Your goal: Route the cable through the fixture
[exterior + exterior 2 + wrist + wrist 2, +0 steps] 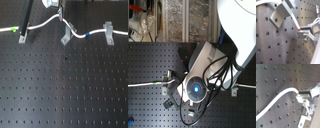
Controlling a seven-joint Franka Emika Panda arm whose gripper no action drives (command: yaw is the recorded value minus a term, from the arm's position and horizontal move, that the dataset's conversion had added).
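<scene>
one cable [50, 21] beside fixture [65, 36]

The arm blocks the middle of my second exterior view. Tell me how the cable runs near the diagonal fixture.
Observer: In the first exterior view the cable climbs to the gripper, then drops to the top of the fixture.
Operator: Report the grip.
Observer: In the second wrist view the cable runs straight in between the fingers, which look closed on it.
Operator: Locate the blue band.
Observer: In the first exterior view the blue band lies between the fixture and the clip on the first exterior view's right.
</scene>
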